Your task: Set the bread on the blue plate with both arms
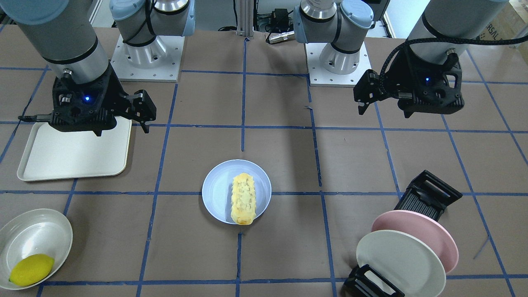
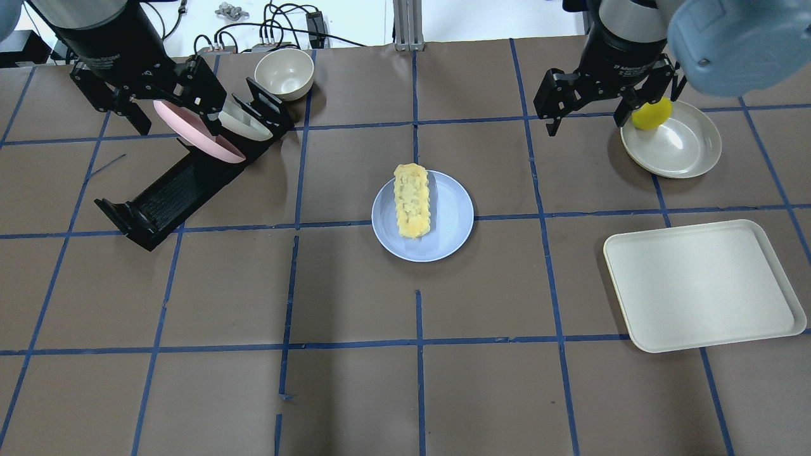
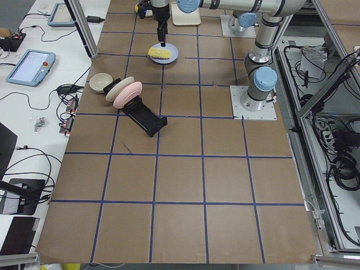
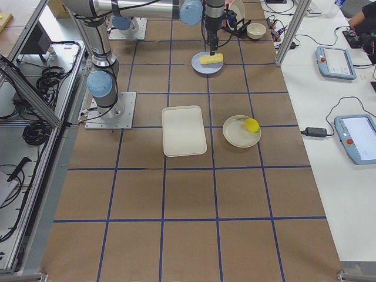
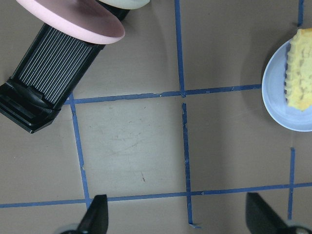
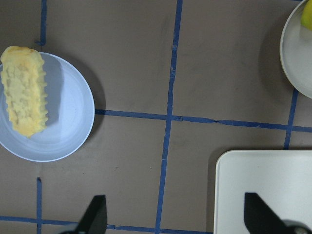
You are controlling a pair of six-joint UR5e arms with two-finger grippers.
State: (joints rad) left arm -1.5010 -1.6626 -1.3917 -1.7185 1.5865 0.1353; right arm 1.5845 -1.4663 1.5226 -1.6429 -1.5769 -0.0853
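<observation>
The bread [image 2: 412, 201] lay lengthwise on the blue plate [image 2: 453, 221] mid-table, the end away from the robot poking just over the rim, which I put down to the loaf being about as long as the plate is wide. Nothing touched it. The left gripper [image 5: 178, 219] hung high above bare table between the rack [image 2: 165, 196] with the pink plate [image 2: 203, 136] and the blue plate, jaws spread and empty. The right gripper [image 6: 173, 217] hung by the dish [image 2: 687, 149] with the lemon [image 2: 651, 115], likewise spread and empty. To my eye the placing looked done, both arms well clear so as not to nudge it
</observation>
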